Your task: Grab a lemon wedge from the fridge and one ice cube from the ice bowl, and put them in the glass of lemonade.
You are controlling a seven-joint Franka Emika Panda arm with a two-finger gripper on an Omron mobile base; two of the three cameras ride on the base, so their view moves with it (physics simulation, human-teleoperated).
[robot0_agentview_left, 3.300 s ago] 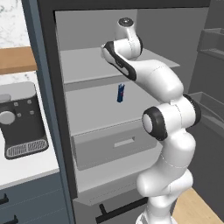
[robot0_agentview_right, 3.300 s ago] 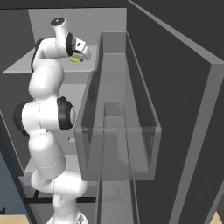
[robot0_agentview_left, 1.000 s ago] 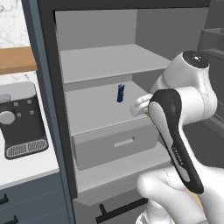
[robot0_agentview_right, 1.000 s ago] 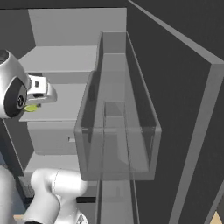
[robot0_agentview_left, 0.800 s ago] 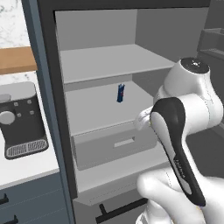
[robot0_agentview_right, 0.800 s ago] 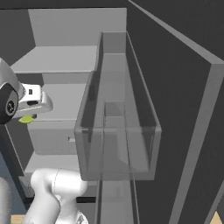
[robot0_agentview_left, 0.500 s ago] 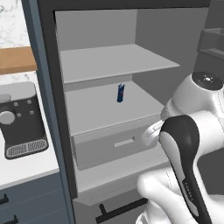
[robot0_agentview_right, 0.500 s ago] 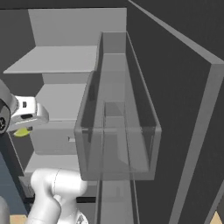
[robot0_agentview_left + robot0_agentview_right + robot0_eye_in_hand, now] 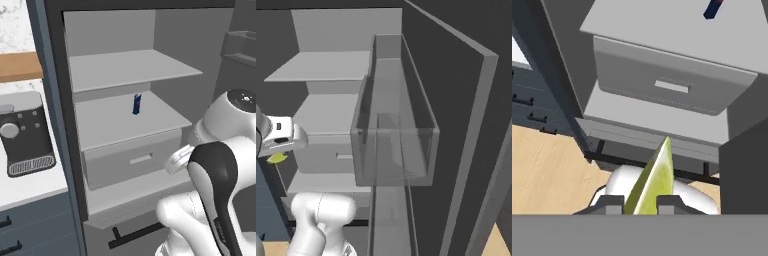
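— Where was the lemon wedge (image 9: 651, 182) when you looked?

— You had it pinched between the two dark fingertips (image 9: 613, 204) of the gripper (image 9: 640, 202): a thin, smooth yellow-green sliver tapering to a point, clenched at its base. From the right base view it showed as a small yellow-green patch (image 9: 277, 158) under the white hand.

— And relative to the fridge (image 9: 127, 125)?

— You held it outside the open fridge, in front of its flat grey drawer (image 9: 667, 82) with the pale slot handle, and lower than the matte grey shelf carrying the small upright blue can (image 9: 136, 104).

— Anything beside the fridge?

— The boxy black coffee machine (image 9: 26, 134) stood to its left.
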